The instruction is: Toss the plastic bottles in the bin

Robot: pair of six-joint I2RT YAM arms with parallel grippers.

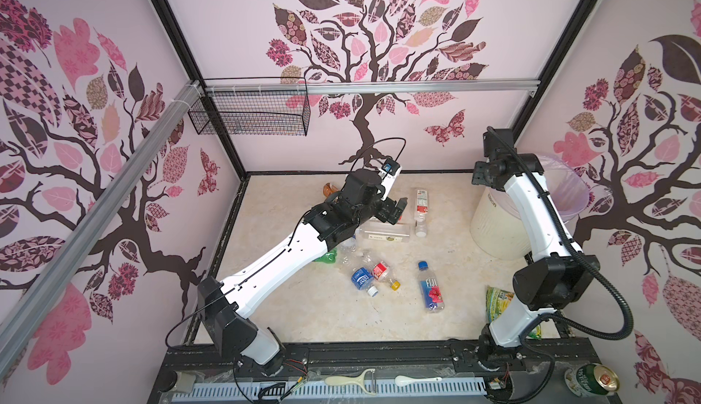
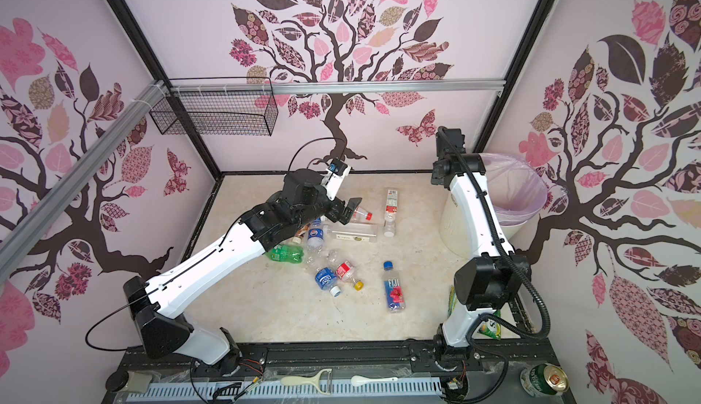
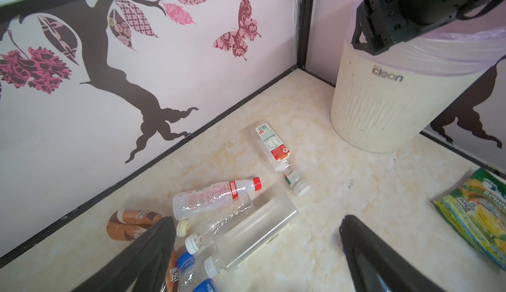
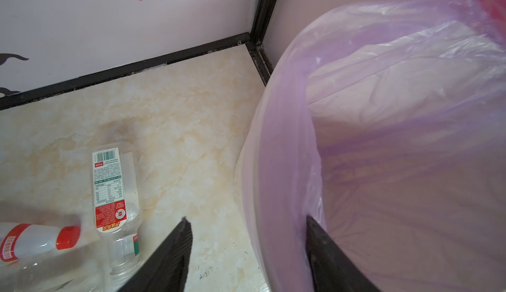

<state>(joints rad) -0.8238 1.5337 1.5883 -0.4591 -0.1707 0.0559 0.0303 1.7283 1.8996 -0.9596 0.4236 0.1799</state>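
Note:
Several plastic bottles lie on the marble floor: a Fiji bottle [image 1: 431, 288], a blue-labelled one [image 1: 362, 279], a red-labelled one [image 1: 383, 271], a green one [image 2: 284, 252] and a long clear one [image 3: 257, 233]. My left gripper [image 3: 257, 219] hangs open above the back cluster, over the clear bottle and beside a brown-wrapped bottle [image 3: 128, 222]; nothing is held. The bin [image 1: 493, 224], cream with a lilac liner [image 4: 383, 112], stands at the back right. My right gripper [image 4: 246, 219] is open and empty above its rim, one finger over the floor and one over the liner.
A yellow-green snack bag [image 1: 499, 299] lies by the right arm's base. A green can [image 1: 591, 379], a peeler [image 1: 352, 379] and a spoon [image 1: 415, 380] rest on the front rail. A black wire basket [image 1: 250, 114] hangs on the back wall.

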